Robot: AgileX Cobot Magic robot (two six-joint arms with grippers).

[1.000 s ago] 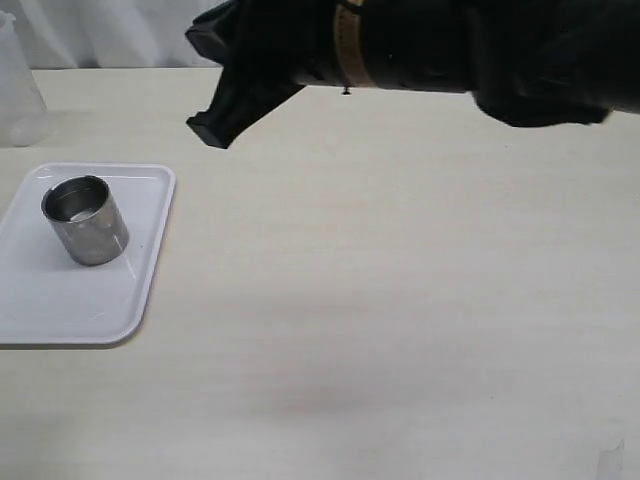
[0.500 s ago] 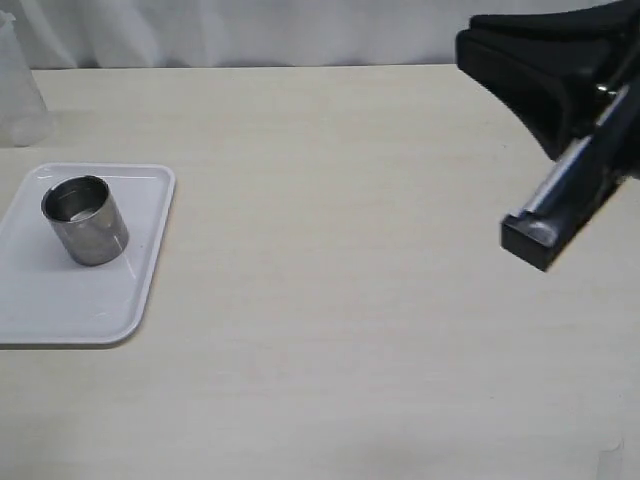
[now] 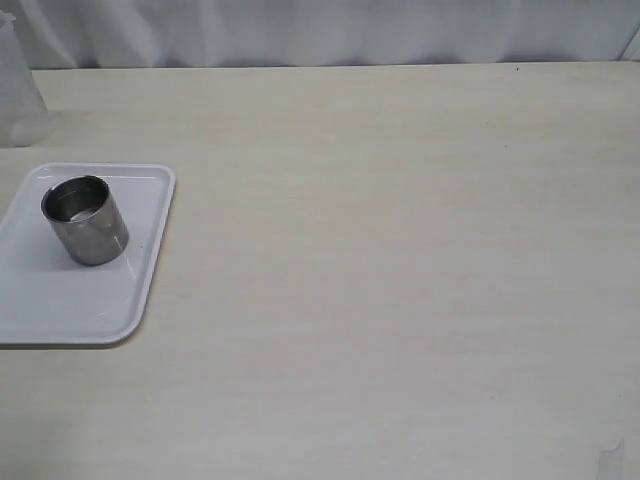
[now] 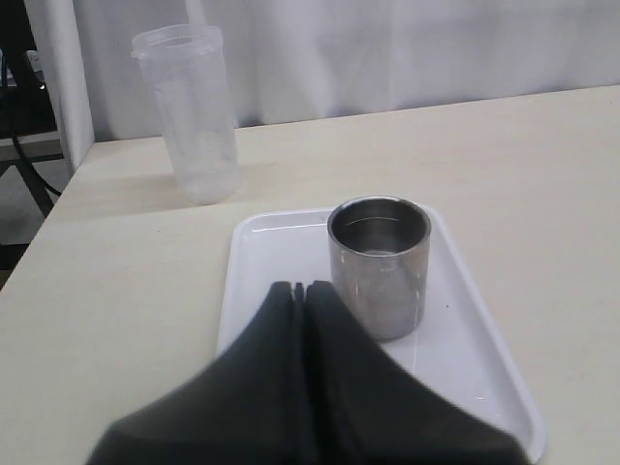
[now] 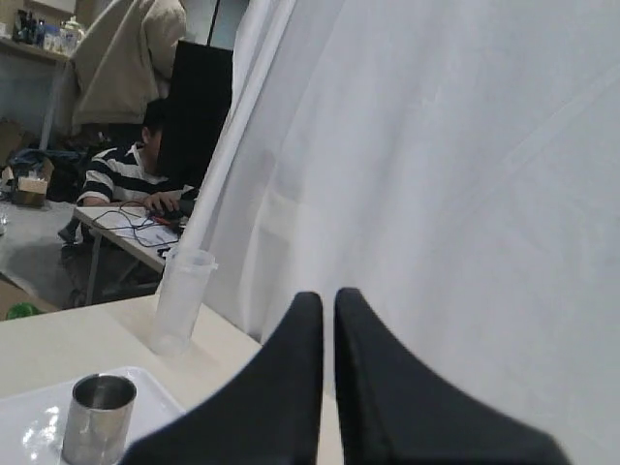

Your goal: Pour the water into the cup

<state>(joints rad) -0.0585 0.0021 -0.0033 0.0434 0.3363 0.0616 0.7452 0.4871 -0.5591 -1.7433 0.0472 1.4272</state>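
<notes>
The brushed-steel cup [image 3: 85, 220] stands upright on a white tray [image 3: 60, 300] at the left of the table. A shiny glint lies in its bottom [image 4: 376, 248]; I cannot tell whether it is water. My left gripper [image 4: 298, 288] is shut and empty, its tips well back from the cup [image 4: 379, 266]. My right gripper [image 5: 327, 295] is held up high, with only a thin slit between its jaws and nothing in them. The cup [image 5: 97, 418] is far below it. Neither gripper shows in the exterior view.
A tall translucent plastic beaker [image 3: 15, 90] stands behind the tray at the table's far left corner; it also shows in the left wrist view [image 4: 194, 116] and the right wrist view [image 5: 181, 300]. A white curtain [image 3: 320, 30] backs the table. A person [image 5: 126, 174] sits beyond it.
The right arm swept across the top of the exterior view from left to right and has left the picture. The cup, tray and beaker have not moved.
</notes>
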